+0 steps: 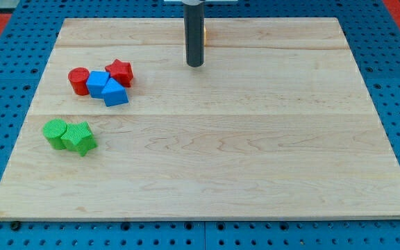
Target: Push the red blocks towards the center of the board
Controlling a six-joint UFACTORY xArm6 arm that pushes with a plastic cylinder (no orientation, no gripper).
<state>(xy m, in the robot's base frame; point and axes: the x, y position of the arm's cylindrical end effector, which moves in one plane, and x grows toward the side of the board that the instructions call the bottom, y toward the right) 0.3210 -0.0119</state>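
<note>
My tip (195,64) sits at the upper middle of the frame, resting on the wooden table (255,153) near its top edge. There is no hand on this arm, only the bare rod, so nothing opens, closes or holds; the rod touches no block.

The two red blocks lie in the upper left of the frame, well apart from my tip and slightly lower in the view. The red cylinder (79,80) stands furthest left; the red star (119,72) is nearer my tip, to the cylinder's right and a little higher. Between and below them sit a blue cube (97,83) and a blue wedge-like block (114,92), packed tightly against both reds.

The relation that matters: the centre of the table lies to the lower right of the red pair, while my tip is on their right. I judge the tip must first travel round to the cluster's upper left before pushing, since a direct approach would drive the reds away from the centre.

Further down the left side lie a green cylinder (55,132) and a green star (79,137), touching each other. A small yellow block (205,33) peeks out behind the rod; its shape is hidden.
</note>
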